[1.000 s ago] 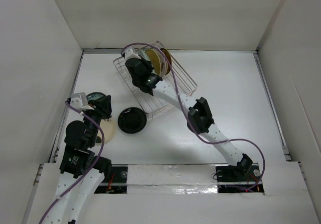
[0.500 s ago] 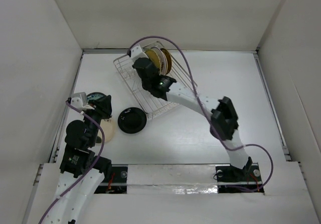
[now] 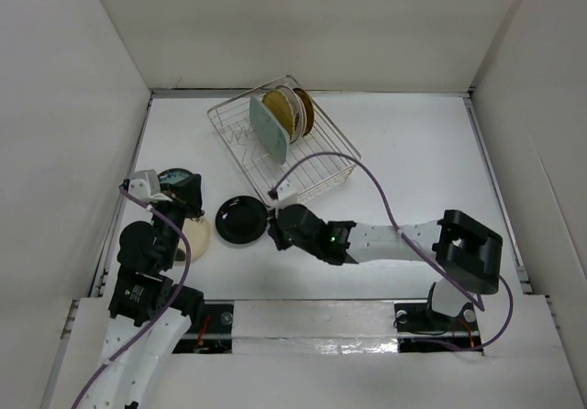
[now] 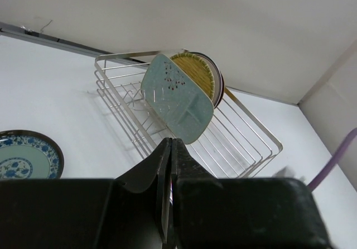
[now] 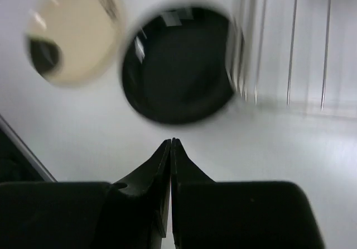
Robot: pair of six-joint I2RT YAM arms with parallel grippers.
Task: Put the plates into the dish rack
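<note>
we hold our right gripper (image 5: 171, 142) pinched shut and empty. the black plate (image 5: 178, 65) lies flat on the table just ahead of its tips, beside the rack (image 3: 335, 136). our left gripper (image 4: 170, 148), also shut and empty, sits nearer the cream plate (image 3: 195, 237).

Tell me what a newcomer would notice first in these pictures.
The silver dish rack at the far middle of the table stands out, with a pale green rectangular plate standing on edge in it next to brown-and-gold plates. Next, the right gripper, shut, sits low beside a glossy black plate lying flat by the rack's near corner.
</note>
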